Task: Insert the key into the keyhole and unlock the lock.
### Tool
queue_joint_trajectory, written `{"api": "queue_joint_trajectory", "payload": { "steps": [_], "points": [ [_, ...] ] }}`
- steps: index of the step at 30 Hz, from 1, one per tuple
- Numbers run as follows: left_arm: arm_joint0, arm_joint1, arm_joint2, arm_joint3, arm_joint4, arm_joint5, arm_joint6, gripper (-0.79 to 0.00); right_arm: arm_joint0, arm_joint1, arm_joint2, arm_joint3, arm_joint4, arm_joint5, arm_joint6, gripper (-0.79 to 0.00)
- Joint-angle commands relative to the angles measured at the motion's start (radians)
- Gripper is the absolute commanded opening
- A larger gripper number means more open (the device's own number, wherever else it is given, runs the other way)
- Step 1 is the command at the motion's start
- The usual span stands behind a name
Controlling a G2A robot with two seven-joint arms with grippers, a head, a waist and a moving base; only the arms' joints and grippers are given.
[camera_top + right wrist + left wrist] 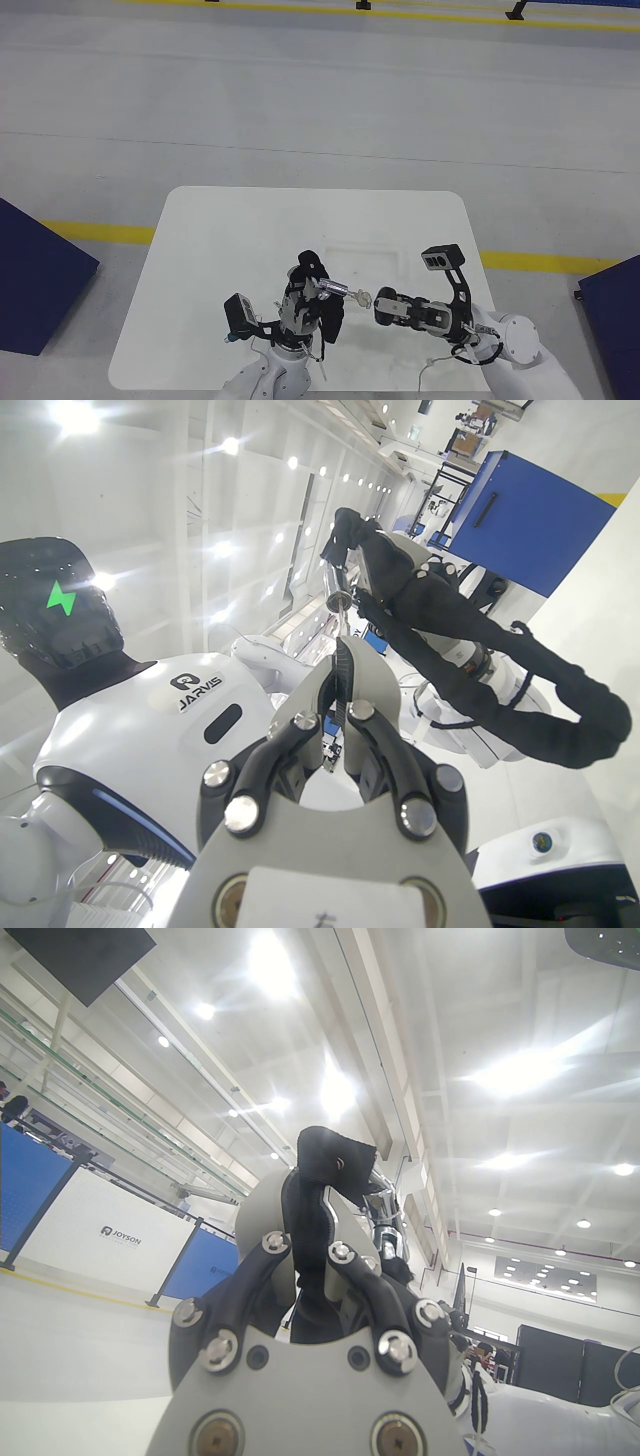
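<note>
Chrome cylindrical lock [331, 583], thin key [343, 623].
Left gripper [361, 1188] clamps the lock; right gripper [343, 652] is empty, just short of the key, whose tip touches the lock's round face.

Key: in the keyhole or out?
In, apparently: the key, just clear of the right gripper, runs into the end face of the lock; depth cannot tell.

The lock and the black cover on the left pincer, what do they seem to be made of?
The lock looks like polished, likely chrome-plated metal: it shows mirror-like highlights. The cover on the left pincer seems to be matte black knitted fabric: a woven texture and loose folds show.
</note>
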Motion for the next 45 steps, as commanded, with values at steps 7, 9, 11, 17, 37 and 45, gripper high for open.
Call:
{"api": "queue_joint_trajectory", "payload": {
  "steps": [7,9,11,17,37,45],
  "points": [
    [0.007,-0.007,-0.014,0.000,0.013,-0.007,-0.001,-0.785,0.005,-0.004,-0.013,-0.009,-0.015,0.002,-0.010,-0.785],
    [0.009,-0.009,-0.017,0.000,0.016,-0.007,-0.002,-0.785,0.007,-0.005,-0.018,-0.012,-0.019,0.004,-0.014,-0.785],
    [0.011,-0.011,-0.019,0.000,0.019,-0.010,-0.003,-0.785,0.009,-0.006,-0.021,-0.013,-0.021,0.003,-0.017,-0.785],
    [0.016,-0.015,-0.029,-0.002,0.025,-0.015,-0.007,-0.785,0.006,-0.007,-0.014,-0.012,-0.022,-0.003,-0.020,-0.785],
    [0.029,-0.029,-0.054,-0.003,0.045,-0.031,-0.016,-0.785,0.008,-0.011,-0.011,0.005,-0.033,0.001,-0.028,-0.785],
    [0.033,-0.033,-0.063,-0.004,0.051,-0.038,-0.018,-0.785,0.010,-0.013,-0.014,0.006,-0.033,-0.001,-0.029,-0.785]
  ]
}}
